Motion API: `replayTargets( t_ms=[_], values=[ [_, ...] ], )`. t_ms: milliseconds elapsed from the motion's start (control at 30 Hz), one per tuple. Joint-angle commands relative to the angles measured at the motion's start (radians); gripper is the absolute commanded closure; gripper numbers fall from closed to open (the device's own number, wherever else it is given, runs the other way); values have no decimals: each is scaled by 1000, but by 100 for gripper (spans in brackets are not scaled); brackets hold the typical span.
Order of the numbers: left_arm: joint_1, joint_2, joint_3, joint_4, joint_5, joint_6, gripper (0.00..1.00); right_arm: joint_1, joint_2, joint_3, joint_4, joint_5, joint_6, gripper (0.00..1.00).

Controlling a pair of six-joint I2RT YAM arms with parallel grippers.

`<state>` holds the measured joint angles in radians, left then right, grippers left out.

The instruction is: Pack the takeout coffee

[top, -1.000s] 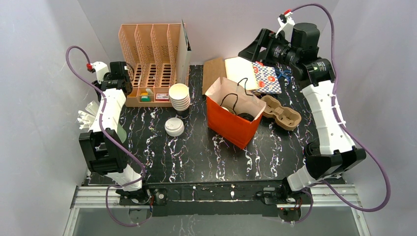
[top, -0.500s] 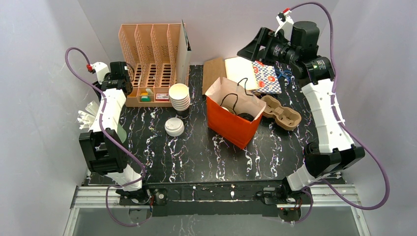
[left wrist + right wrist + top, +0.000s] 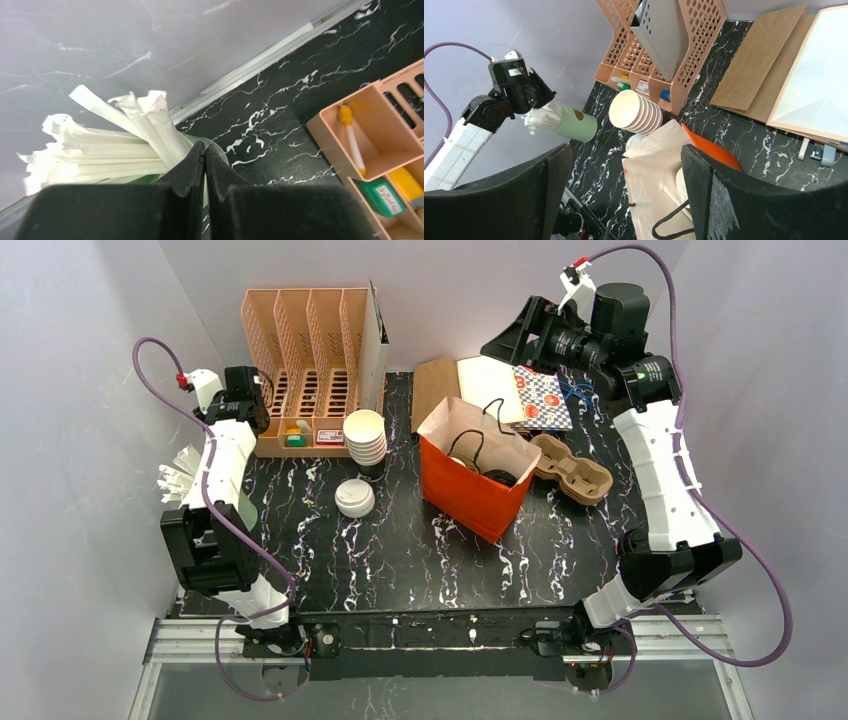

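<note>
The takeout coffee stands inside the open orange paper bag [image 3: 470,495]. Only the cups' tops show, a white lid [image 3: 462,462] and a black lid [image 3: 497,478]; the white lid [image 3: 681,182] also peeks out of the bag [image 3: 664,165] in the right wrist view. My right gripper [image 3: 625,152] hangs high over the back right of the table [image 3: 520,335], open and empty, looking down at the bag. At the far left, my left gripper [image 3: 205,150] is shut with nothing between its fingers. It hovers just above the paper-wrapped straws [image 3: 110,145] in a pale green cup [image 3: 571,125].
A stack of lidless white cups [image 3: 365,438] and a loose white lid [image 3: 354,497] sit left of the bag. A peach desk organiser [image 3: 310,370] stands at the back left. A cardboard cup carrier [image 3: 572,468], flat paper bags [image 3: 435,385] and a patterned card [image 3: 542,398] lie behind and right of it.
The right wrist has edged slightly to the left at the back. Nothing on the table has visibly moved.
</note>
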<state>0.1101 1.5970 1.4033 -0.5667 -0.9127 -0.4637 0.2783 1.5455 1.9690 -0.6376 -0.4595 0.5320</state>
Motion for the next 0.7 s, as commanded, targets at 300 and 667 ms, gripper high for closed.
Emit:
replayTargets(
  t_ms=[300,667],
  values=[
    [-1,-210,273,-210,-114,-122,100,4,-14,0,63,-45,17,12],
    [-2,-383,479,-159,-3,-95,100,5,-64,-56,111,-47,22,12]
  ],
)
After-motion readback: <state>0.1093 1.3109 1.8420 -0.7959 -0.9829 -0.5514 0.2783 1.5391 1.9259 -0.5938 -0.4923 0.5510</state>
